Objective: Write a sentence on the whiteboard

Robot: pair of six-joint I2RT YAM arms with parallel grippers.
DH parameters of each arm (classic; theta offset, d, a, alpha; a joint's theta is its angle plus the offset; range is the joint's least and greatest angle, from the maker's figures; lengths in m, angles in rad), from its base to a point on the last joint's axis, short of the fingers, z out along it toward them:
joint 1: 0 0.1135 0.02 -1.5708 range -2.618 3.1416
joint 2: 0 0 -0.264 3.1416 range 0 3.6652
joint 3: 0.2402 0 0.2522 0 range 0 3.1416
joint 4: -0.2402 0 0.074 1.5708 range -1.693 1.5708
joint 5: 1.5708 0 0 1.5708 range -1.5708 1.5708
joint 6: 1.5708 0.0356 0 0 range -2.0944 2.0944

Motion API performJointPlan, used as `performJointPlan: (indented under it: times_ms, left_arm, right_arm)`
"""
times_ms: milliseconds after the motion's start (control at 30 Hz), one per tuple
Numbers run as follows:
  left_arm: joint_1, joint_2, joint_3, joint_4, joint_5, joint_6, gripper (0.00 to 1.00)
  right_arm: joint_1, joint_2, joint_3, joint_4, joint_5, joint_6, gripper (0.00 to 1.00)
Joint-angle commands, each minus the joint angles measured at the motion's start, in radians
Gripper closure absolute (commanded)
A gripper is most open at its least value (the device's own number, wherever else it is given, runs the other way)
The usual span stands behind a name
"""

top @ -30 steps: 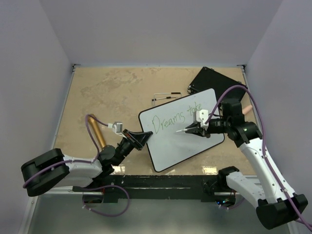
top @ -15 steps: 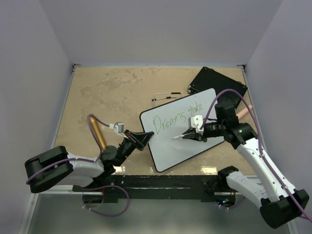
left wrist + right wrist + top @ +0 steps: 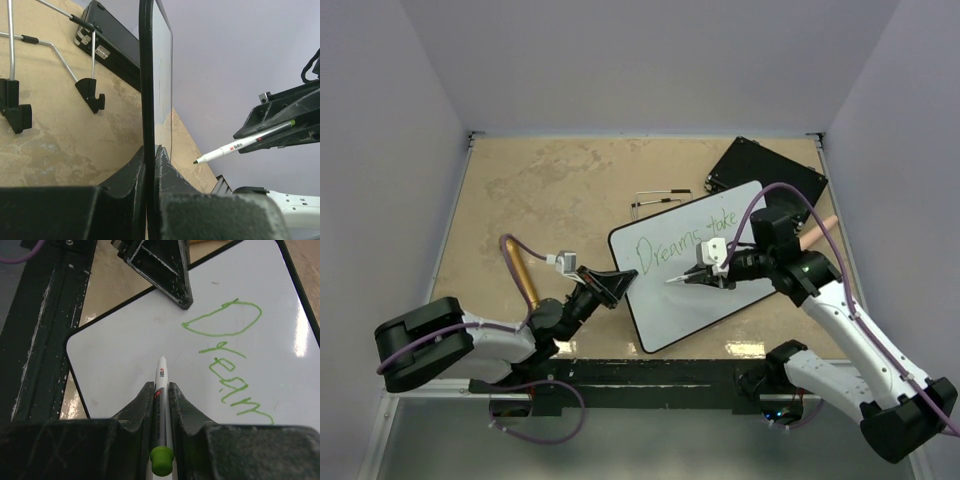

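The whiteboard (image 3: 690,305) is held tilted above the table with "Dreams take" written on it in green. My left gripper (image 3: 616,281) is shut on its left edge, and the left wrist view shows the thin black frame (image 3: 146,75) pinched between the jaws. My right gripper (image 3: 712,272) is shut on a white marker (image 3: 682,279) with a green end cap (image 3: 162,460). The marker (image 3: 161,380) points at the bare board (image 3: 115,345) below the word "Dreams". In the left wrist view the marker's tip (image 3: 196,161) stands a little off the board's face.
A flat black case (image 3: 760,165) lies behind the whiteboard at the back right. A wire stand (image 3: 658,198) lies just beyond the whiteboard's top edge. A brass-coloured cylinder (image 3: 523,275) sits by the left arm. Grey walls close in the table on three sides.
My right gripper has carried the marker leftward across the whiteboard, staying under "Dreams". The left gripper keeps its hold on the board's edge.
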Motion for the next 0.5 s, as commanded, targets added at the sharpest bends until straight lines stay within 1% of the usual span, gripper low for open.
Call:
performJointPlan:
  times_ms: [0, 67, 233, 367, 467]
  left_arm:
    - [-0.013, 0.029, 0.025, 0.006, -0.044, 0.086, 1.00]
    - [-0.019, 0.034, 0.028, 0.005, -0.057, 0.083, 1.00]
    - [-0.025, 0.035, 0.036, -0.006, -0.089, 0.068, 1.00]
    - [-0.030, 0.032, 0.045, -0.032, -0.104, 0.059, 1.00]
    - [-0.039, 0.029, 0.044, -0.032, -0.118, 0.056, 1.00]
  right_arm:
    - [0.044, -0.003, -0.002, 0.089, 0.017, 0.045, 1.00]
    - [0.054, -0.009, -0.015, 0.120, 0.062, 0.062, 1.00]
    - [0.066, -0.017, -0.023, 0.123, 0.080, 0.062, 1.00]
    - [0.098, -0.002, -0.029, 0.109, 0.156, 0.049, 1.00]
    - [0.113, 0.003, -0.031, 0.121, 0.176, 0.059, 1.00]
